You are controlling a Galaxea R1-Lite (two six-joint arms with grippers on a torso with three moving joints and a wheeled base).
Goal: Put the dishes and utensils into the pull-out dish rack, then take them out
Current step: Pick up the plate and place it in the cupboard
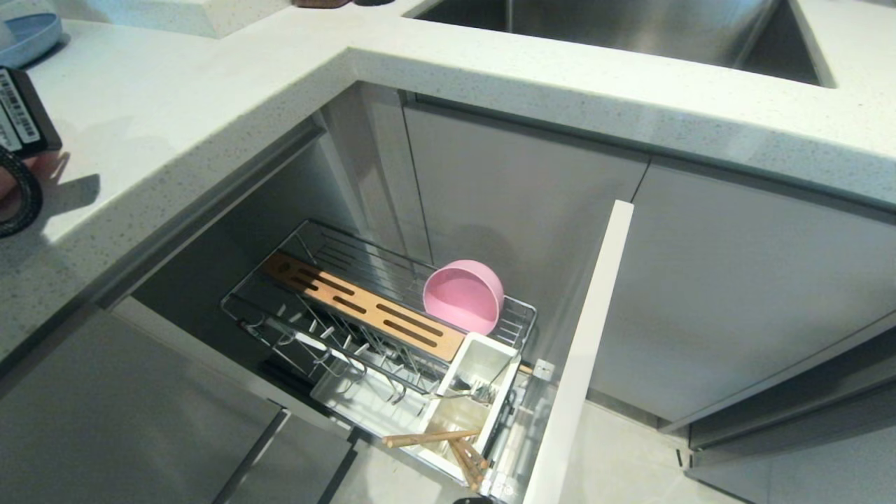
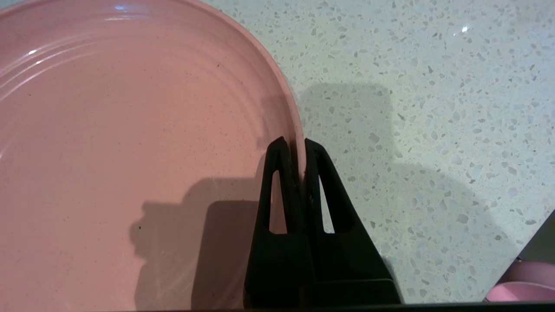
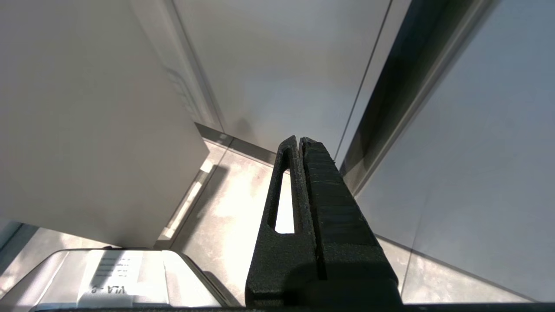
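The left gripper (image 2: 299,145) is over the speckled white bench (image 2: 425,130), with its jaws clamped together on the rim of the pink plate (image 2: 130,143); one finger lies inside the rim and the other outside it. The plate rests flat on the bench. In the head view only part of the left arm (image 1: 21,140) shows at the left edge, above the bench (image 1: 175,119). Below the bench, the pull-out dish rack (image 1: 378,329) stands extended from the open cabinet. The pink bowl (image 1: 463,296) sits in the rack's rear wire section, tipped on its side with the opening facing outward, just beside the slotted wooden board (image 1: 364,306). The white utensil caddy (image 1: 470,392) occupies the near end of the rack; the wooden chopsticks (image 1: 448,444) lie across its front compartment, and a metal fork (image 1: 472,392) rests in the compartment behind. A blue dish (image 1: 28,35) sits on the bench at the far left corner. The right gripper (image 3: 299,143) hangs beside the grey cabinet fronts (image 3: 477,151) above the floor, its jaws together and holding nothing.
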